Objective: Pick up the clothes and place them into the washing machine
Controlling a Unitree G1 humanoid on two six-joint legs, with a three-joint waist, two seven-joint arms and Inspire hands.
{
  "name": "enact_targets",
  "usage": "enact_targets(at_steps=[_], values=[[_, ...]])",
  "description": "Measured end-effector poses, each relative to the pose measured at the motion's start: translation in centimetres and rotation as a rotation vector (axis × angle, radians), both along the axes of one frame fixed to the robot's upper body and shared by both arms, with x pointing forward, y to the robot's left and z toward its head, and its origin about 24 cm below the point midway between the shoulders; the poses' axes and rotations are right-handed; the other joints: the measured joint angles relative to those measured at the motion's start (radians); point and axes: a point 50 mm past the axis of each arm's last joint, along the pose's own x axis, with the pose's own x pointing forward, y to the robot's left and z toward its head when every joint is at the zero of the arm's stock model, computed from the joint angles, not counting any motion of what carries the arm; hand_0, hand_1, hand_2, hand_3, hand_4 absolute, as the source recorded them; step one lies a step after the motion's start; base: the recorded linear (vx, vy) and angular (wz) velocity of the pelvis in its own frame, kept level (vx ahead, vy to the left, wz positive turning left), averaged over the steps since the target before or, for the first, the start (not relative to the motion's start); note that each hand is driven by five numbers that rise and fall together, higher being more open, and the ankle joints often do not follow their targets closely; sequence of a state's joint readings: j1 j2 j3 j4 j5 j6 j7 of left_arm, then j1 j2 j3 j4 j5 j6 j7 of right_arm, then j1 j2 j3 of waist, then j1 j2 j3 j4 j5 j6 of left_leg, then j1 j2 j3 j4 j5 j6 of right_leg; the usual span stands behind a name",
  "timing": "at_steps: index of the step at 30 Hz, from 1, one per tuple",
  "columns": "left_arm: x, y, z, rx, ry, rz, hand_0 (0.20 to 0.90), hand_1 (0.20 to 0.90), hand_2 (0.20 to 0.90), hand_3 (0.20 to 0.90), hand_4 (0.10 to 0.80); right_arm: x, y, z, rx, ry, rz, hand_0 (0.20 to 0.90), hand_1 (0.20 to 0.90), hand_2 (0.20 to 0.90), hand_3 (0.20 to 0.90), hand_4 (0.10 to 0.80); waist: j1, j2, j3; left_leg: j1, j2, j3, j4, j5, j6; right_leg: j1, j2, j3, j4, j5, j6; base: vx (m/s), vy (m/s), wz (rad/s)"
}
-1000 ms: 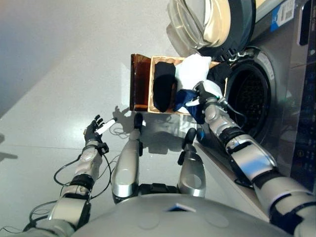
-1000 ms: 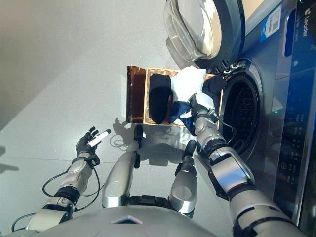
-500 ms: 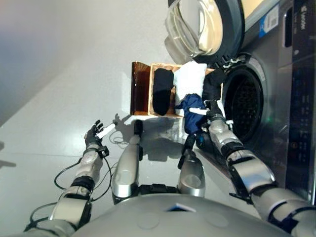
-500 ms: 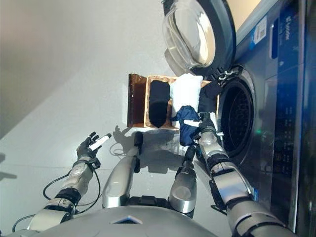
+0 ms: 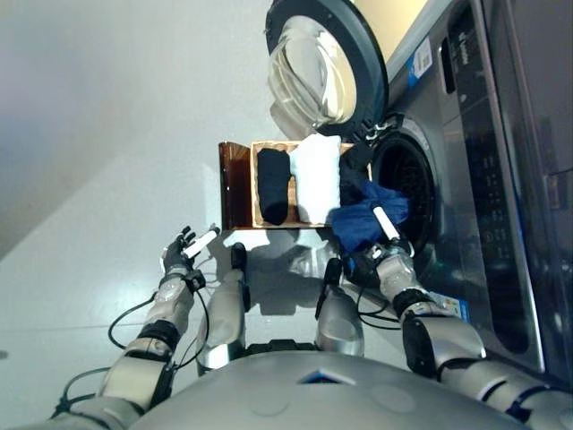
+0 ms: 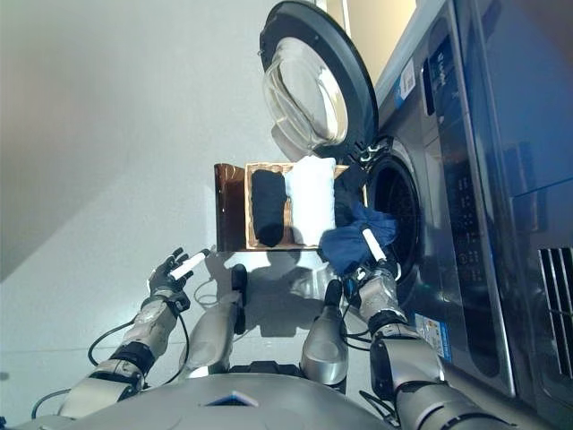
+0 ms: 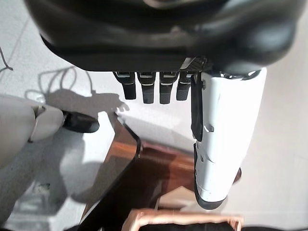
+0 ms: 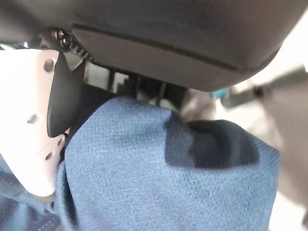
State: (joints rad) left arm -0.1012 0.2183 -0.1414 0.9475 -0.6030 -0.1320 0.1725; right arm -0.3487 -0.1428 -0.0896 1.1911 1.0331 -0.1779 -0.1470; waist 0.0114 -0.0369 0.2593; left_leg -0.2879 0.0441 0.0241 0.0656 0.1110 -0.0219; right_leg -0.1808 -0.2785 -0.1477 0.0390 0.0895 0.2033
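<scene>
My right hand [image 5: 387,253] is shut on a dark blue garment [image 5: 363,221], which bulges over the hand just in front of the washing machine's round drum opening [image 5: 405,185]. In the right wrist view the blue cloth [image 8: 159,173] fills the space under my thumb and fingers. The machine's door [image 5: 322,64] stands swung open above. A wicker basket [image 5: 254,184] on the floor beside the machine holds a black garment [image 5: 272,184] and a white one [image 5: 317,177]. My left hand [image 5: 183,248] hovers open over the floor at the left, holding nothing.
A brown lid or panel [image 5: 235,183] stands against the basket's left side. The washing machine's grey front and control panel [image 5: 488,170] fill the right. Pale floor [image 5: 107,161] stretches to the left and beyond the basket.
The camera has tilted up, showing more of the machine. My right hand has lifted the blue garment out of the basket and carried it toward the drum opening. The left hand has shifted a little.
</scene>
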Motion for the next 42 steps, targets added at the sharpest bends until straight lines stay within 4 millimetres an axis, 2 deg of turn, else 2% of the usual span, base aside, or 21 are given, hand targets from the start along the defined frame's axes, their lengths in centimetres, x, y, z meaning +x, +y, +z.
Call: enact_targets(at_steps=[4, 9, 13, 19, 23, 27, 32, 42], values=[[-0.2, -0.7, -0.3, -0.012, 0.012, -0.02, 0.9, 0.9, 0.9, 0.9, 0.8, -0.8, 0.6, -0.8, 0.105, 0.01, -0.087, 0.2, 0.2, 0.2, 0.2, 0.3, 0.001, 0.002, -0.002, -0.015, -0.002, -0.001, 0.002, -0.001, 0.001, -0.01, -0.003, 0.0, 0.0, 0.0, 0.0, -0.034, 0.0, 0.03], [-0.8, -0.8, -0.7, -0.019, 0.039, -0.012, 0.9, 0.9, 0.9, 0.9, 0.8, -0.6, 0.6, -0.7, 0.167, -0.005, -0.165, 0.2, 0.2, 0.2, 0.2, 0.3, 0.005, 0.003, -0.002, -0.039, -0.005, 0.001, 0.002, 0.004, 0.0, -0.035, -0.004, 0.0, -0.002, 0.001, 0.0, -0.018, -0.005, 0.01], [-0.6, -1.0, -0.8, -0.029, 0.042, -0.01, 0.9, 0.9, 0.9, 0.9, 0.8, 0.8, 1.0, 0.1, 0.245, -0.067, -0.263, 0.2, 0.2, 0.2, 0.2, 0.3, 0.006, 0.018, 0.002, -0.053, -0.005, -0.001, 0.006, 0.005, 0.0, -0.044, -0.003, -0.001, -0.005, 0.002, 0.001, -0.05, 0.005, 0.03], [0.3, -2.1, -0.2, -0.046, -0.001, -0.051, 0.9, 0.9, 0.9, 0.9, 0.8, 3.2, 1.5, 1.7, 0.261, -0.13, -0.238, 0.2, 0.2, 0.2, 0.2, 0.3, 0.03, 0.073, 0.016, -0.091, -0.006, -0.001, 0.023, 0.003, 0.003, -0.081, -0.005, -0.001, 0.011, 0.001, 0.002, -0.026, 0.004, 0.01], [0.8, -2.2, 0.2, -0.06, -0.027, -0.045, 0.9, 0.9, 0.9, 0.9, 0.8, 4.4, 1.9, 2.6, 0.268, -0.161, -0.222, 0.2, 0.2, 0.2, 0.2, 0.3, 0.04, 0.097, 0.036, -0.125, -0.008, 0.002, 0.043, 0.003, 0.008, -0.121, -0.005, 0.009, 0.031, 0.0, 0.001, -0.031, 0.013, -0.05], [1.6, -2.4, 0.6, -0.069, -0.057, -0.044, 0.9, 0.9, 0.9, 0.9, 0.8, 6.0, 2.5, 4.0, 0.266, -0.203, -0.183, 0.2, 0.2, 0.2, 0.2, 0.3, 0.054, 0.097, 0.103, -0.142, -0.002, 0.028, 0.112, -0.032, 0.008, -0.171, -0.005, 0.055, 0.112, -0.029, 0.0, -0.032, -0.009, -0.22], [2.5, -2.6, 1.2, -0.077, -0.084, -0.042, 0.9, 0.9, 0.9, 0.9, 0.8, 6.2, 2.7, 4.1, 0.264, -0.211, -0.174, 0.2, 0.2, 0.2, 0.2, 0.3, 0.049, 0.091, 0.123, -0.211, 0.011, 0.028, 0.186, -0.058, 0.006, -0.265, -0.008, 0.076, 0.237, -0.078, -0.009, 0.004, -0.015, 0.0], [2.6, -2.5, 1.2, -0.076, -0.084, -0.042, 0.9, 0.9, 0.9, 0.9, 0.8, 6.4, 2.7, 4.4, 0.259, -0.236, -0.183, 0.2, 0.2, 0.2, 0.2, 0.3, 0.031, 0.089, 0.125, -0.257, 0.013, 0.024, 0.247, -0.075, 0.006, -0.35, -0.012, 0.104, 0.371, -0.134, -0.018, 0.0, -0.002, 0.0]])
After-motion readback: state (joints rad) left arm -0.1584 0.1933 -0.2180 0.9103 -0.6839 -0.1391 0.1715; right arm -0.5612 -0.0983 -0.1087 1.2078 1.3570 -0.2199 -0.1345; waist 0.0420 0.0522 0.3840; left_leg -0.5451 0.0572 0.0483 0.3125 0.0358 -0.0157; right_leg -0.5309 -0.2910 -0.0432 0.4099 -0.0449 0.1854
